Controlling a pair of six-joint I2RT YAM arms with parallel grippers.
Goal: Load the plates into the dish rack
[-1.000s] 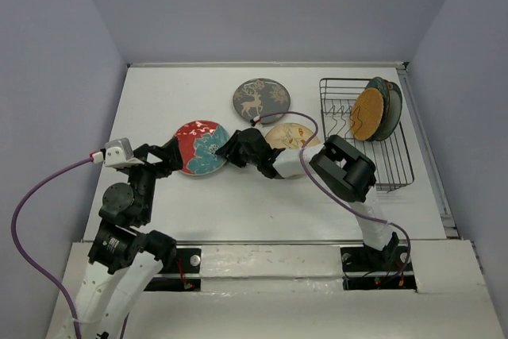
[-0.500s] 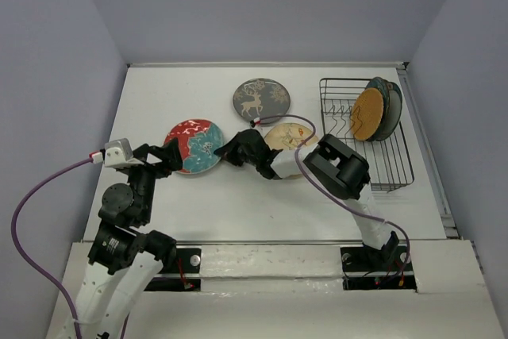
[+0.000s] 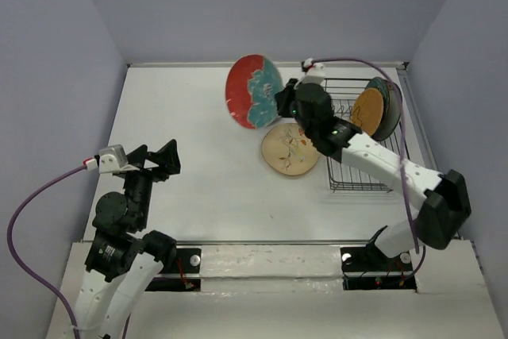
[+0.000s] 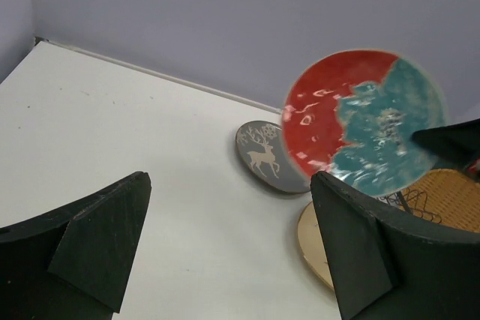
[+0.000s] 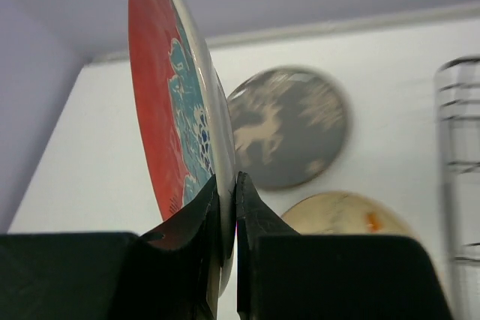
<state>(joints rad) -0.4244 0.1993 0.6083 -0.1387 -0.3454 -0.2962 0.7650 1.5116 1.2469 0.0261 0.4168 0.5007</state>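
My right gripper (image 3: 282, 102) (image 5: 227, 181) is shut on the rim of the red plate with the teal flower (image 3: 252, 91) (image 5: 176, 103) (image 4: 363, 124). It holds the plate upright in the air, left of the dish rack (image 3: 353, 189). An orange woven plate (image 3: 367, 113) and a dark teal plate (image 3: 390, 109) stand in the rack. The cream floral plate (image 3: 290, 149) lies flat beside the rack. The grey deer plate (image 4: 266, 157) (image 5: 289, 136) lies farther back, hidden by the red plate in the top view. My left gripper (image 3: 163, 159) (image 4: 229, 245) hovers open and holds nothing at the near left.
The right arm stretches over the rack's left half. The rack's near half shows bare prongs. Walls close the table at the back and on both sides.
My right gripper closed on the red plate, lifted it off the table and carried it back and right toward the rack. My left arm stayed almost still at the near left.
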